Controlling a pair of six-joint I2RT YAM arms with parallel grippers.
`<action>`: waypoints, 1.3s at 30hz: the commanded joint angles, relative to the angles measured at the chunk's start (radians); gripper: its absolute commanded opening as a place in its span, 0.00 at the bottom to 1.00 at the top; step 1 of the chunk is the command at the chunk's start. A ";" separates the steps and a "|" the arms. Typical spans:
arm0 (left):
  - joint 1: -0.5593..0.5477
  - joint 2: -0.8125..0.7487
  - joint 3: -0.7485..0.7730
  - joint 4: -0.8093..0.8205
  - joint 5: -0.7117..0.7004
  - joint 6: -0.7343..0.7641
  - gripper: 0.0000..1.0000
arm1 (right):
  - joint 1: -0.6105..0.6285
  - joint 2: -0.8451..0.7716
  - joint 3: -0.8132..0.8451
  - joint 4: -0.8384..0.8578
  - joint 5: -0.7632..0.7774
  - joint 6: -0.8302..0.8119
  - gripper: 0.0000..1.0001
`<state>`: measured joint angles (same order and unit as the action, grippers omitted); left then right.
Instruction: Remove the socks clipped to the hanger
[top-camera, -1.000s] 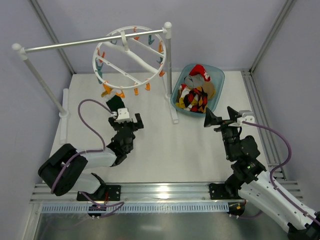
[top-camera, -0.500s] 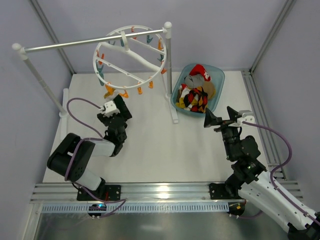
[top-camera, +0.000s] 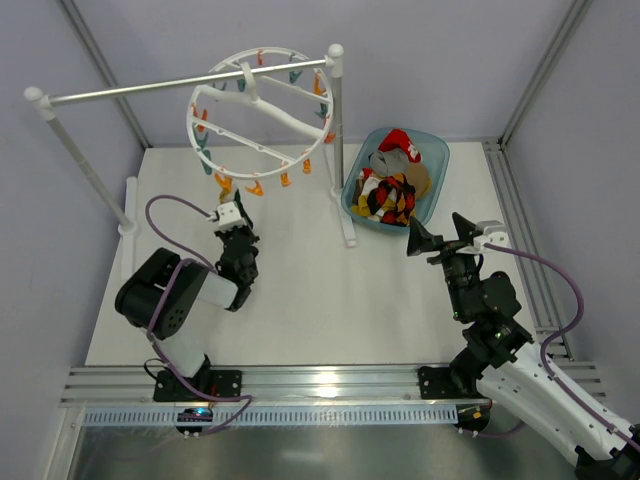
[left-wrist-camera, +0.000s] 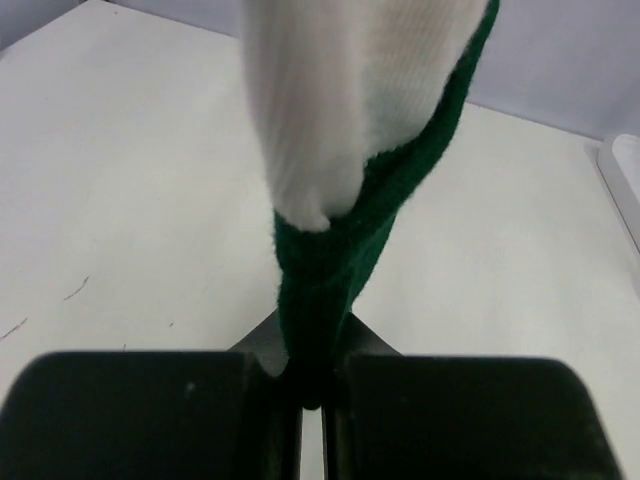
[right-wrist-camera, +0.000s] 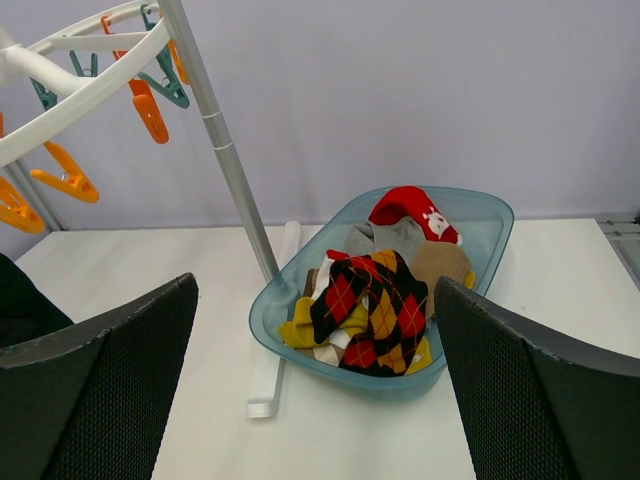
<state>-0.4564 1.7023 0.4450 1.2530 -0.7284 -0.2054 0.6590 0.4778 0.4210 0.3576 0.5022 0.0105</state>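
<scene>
From above, the hanger (top-camera: 285, 118) hangs on the rail (top-camera: 150, 88), the left gripper (top-camera: 241, 212) low beneath it and the right gripper (top-camera: 437, 232) near a basin (top-camera: 440, 160) of socks (top-camera: 392, 195). Left wrist: jaws clamped on a green-and-white sock (left-wrist-camera: 330, 250). Right wrist: fingers spread wide, facing the basin

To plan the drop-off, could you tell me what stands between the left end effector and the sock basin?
In the top view, the rail stand's right post rises between the left end effector and the basin.
</scene>
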 joint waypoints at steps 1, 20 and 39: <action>-0.014 -0.016 -0.043 0.226 0.015 -0.020 0.00 | -0.001 0.001 0.036 0.024 -0.013 0.009 1.00; -0.431 -0.030 -0.075 0.292 -0.016 0.107 0.00 | 0.013 0.382 0.189 0.125 -0.221 0.020 1.00; -0.605 0.092 0.072 0.292 -0.144 0.337 0.00 | 0.269 0.850 0.676 -0.048 -0.237 -0.221 0.94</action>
<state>-1.0443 1.7779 0.5049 1.3155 -0.8433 0.0895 0.9131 1.2987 1.0157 0.3504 0.2955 -0.1654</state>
